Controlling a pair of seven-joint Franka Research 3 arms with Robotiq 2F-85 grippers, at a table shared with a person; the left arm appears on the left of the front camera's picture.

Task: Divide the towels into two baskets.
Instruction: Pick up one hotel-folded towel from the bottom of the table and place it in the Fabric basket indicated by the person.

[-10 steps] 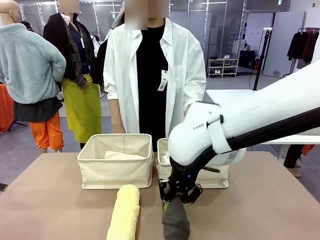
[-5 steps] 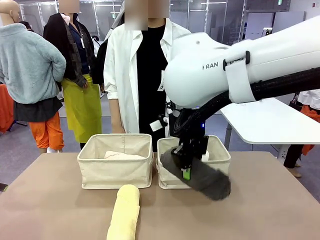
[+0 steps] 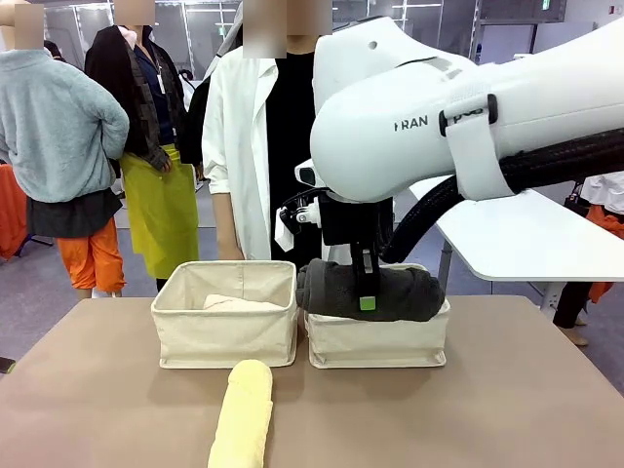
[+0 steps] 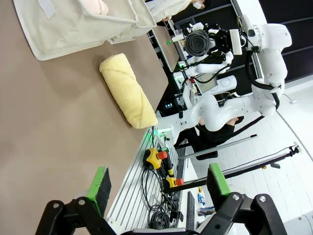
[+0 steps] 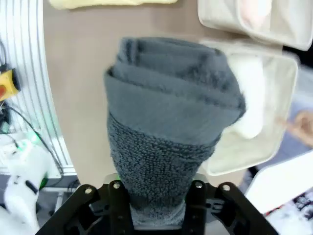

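Here we see the right jaws closed tight around the middle of the dark grey towel (image 3: pixel 369 291), with a green pad (image 3: pixel 367 303) showing on its near side. The roll hangs level, lengthwise over the right basket (image 3: pixel 375 346), its underside at the rim; we cannot tell whether it touches. In the right wrist view a white towel (image 5: pixel 252 98) lies inside that basket beneath it. The left basket (image 3: pixel 224 336) stands just beside, with the pale pink towel (image 3: pixel 234 303) in it. The yellow towel (image 3: pixel 244 414) lies on the desk (image 3: pixel 507 390) in front of the left basket, apart from it, one end toward it. The left jaws stand wide open near the desk's edge, holding nothing, well apart from the yellow towel. A mannequin (image 3: pixel 283 146) stands behind the baskets.
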